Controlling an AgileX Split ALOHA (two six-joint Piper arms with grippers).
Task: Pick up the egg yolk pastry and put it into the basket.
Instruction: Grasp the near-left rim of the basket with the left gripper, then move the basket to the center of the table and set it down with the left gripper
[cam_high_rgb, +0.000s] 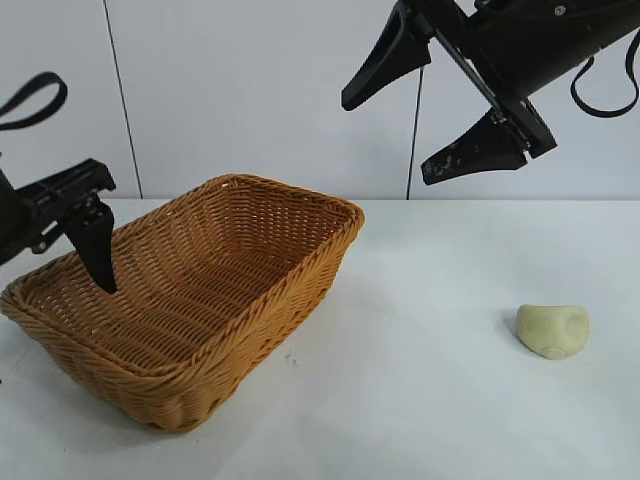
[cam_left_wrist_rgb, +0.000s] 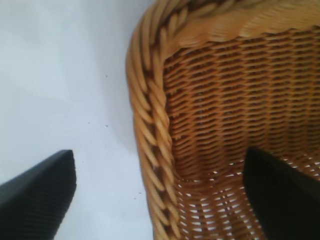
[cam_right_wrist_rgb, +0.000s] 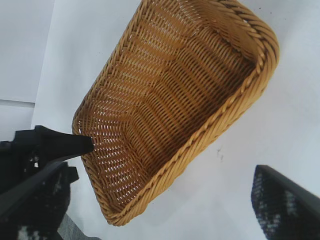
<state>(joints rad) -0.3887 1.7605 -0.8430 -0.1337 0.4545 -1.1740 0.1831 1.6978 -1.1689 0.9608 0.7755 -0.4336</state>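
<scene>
Exterior view: my right gripper (cam_high_rgb: 433, 130) hangs spread wide at upper right, the egg yolk pastry (cam_high_rgb: 552, 330) lying well below it at lower right.

A lab-like test setup: bare white table (cam_high_rgb: 430, 400), plain white panelled wall (cam_high_rgb: 250, 90).

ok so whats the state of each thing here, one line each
small pale yellow-cream egg yolk pastry: lying on the white table, outside the basket, untouched
large orange-tan woven wicker basket: upright, nothing inside
left pincer: open, straddling the basket's rim at its corner
right pincer: open, raised high above the table, holding nothing
</scene>
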